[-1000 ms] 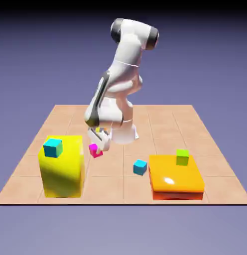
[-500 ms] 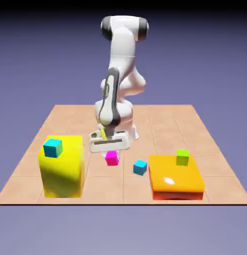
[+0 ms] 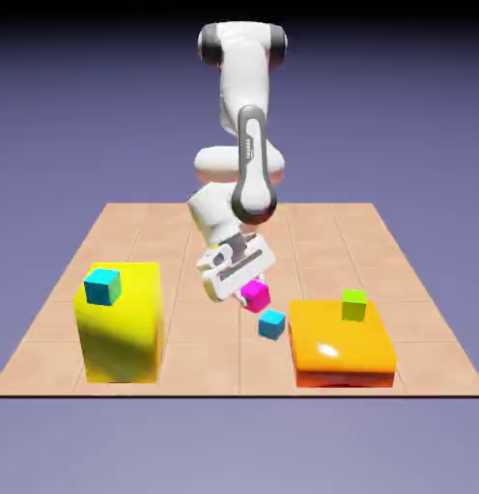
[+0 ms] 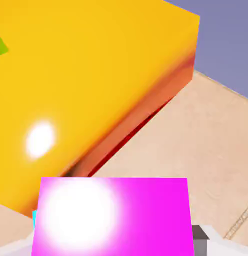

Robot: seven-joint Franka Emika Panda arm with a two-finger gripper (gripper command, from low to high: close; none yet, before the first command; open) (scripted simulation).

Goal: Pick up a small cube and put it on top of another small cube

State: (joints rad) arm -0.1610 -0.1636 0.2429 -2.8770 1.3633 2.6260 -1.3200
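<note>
My gripper is shut on the small magenta cube and holds it in the air, tilted, just above and to the exterior view's left of a small cyan cube that rests on the table. In the hand view the magenta cube fills the bottom between my fingertips, and a sliver of cyan peeks out at its left edge. A second cyan cube sits on top of the big yellow block.
A wide orange block lies at the exterior view's right with a lime-green cube on it; the orange block looms large in the hand view. The tiled table ends just in front of the yellow and orange blocks.
My arm has carried the magenta cube toward the exterior view's right, from beside the yellow block to just above the cyan cube on the table, and the hand has tilted.
</note>
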